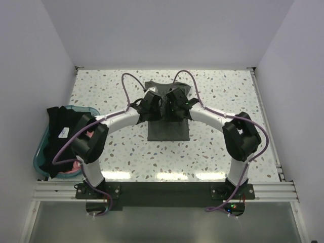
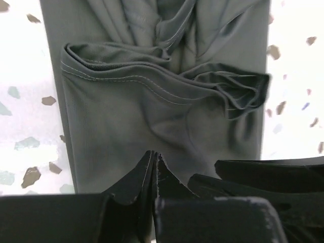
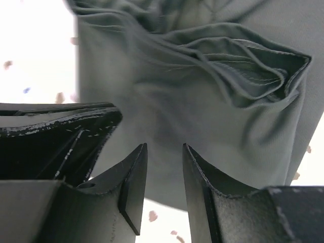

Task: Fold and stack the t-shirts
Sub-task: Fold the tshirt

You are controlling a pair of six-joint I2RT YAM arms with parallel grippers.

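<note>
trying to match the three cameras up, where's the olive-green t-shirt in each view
top external: olive-green t-shirt mid-table, partly covered
left wrist: the shirt fills the middle, top to bottom
right wrist: the shirt fills centre and right
shared landmark: speckled table top beside the shirt's straight edge

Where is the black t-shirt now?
In the top view, the black t-shirt lies draped over the teal tub at the table's left edge.

Teal tub [image 1: 39,152]: well left of my left gripper [image 2: 154,158], at left edge of speckled table [image 1: 228,96]. Metal rail [image 1: 55,192]: along table's near edge, well behind gripper.
</note>
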